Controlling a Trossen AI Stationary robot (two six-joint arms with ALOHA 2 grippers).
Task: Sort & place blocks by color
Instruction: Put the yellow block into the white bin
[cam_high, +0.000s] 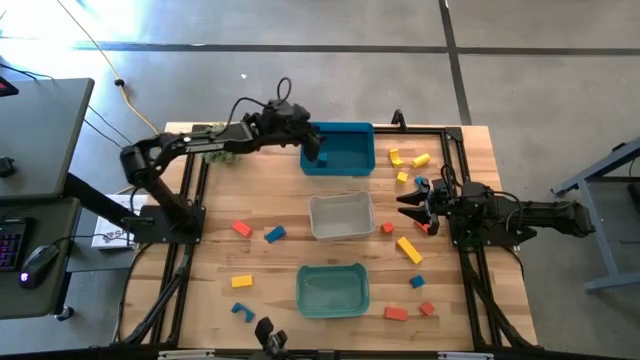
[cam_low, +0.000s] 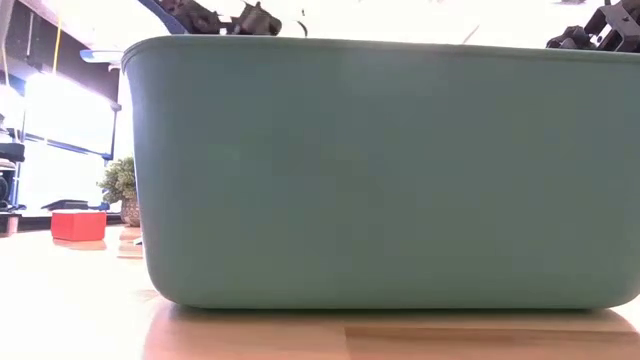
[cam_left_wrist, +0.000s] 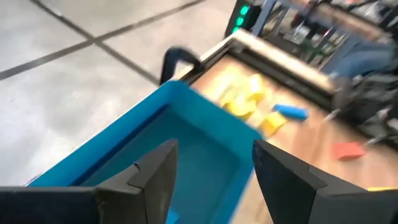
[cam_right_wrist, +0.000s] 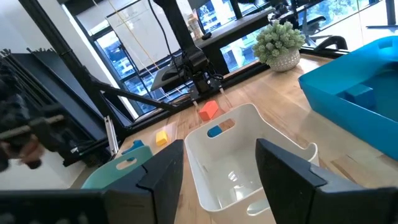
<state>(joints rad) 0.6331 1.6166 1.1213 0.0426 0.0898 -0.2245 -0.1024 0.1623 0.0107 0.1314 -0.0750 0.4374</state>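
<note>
Blocks lie scattered across the wooden table (cam_high: 200, 300), with three bins set in a line down its middle. Going left to right in the high view: a red block (cam_high: 241, 228) and a blue block (cam_high: 274, 234) lie side by side left of the white bin (cam_high: 341, 216), with a yellow block (cam_high: 241, 282) nearer the near edge and a second blue piece (cam_high: 240, 310) beyond that.

The left gripper (cam_high: 318, 152) hangs over the blue bin (cam_high: 338, 149) at the far side, jaws parted and empty; the left wrist view shows only the bin's floor between the fingers (cam_left_wrist: 155, 177), so the last release appears complete. The green bin (cam_high: 332, 290) stands at the near side.

Right of the bins, a yellow cluster (cam_high: 408, 160) lies at the far side, and a long yellow bar (cam_high: 409, 249) lies diagonally, far end toward the white bin. The right gripper (cam_high: 408, 206) waits just far of that bar with its jaws apart, holding nothing, pointing toward the white bin.

The governing relation: every loose block on the left lies well toward the near side of the left gripper. That arm is the nearer one for them, so its next move is probably a long reach back toward the near left.
</note>
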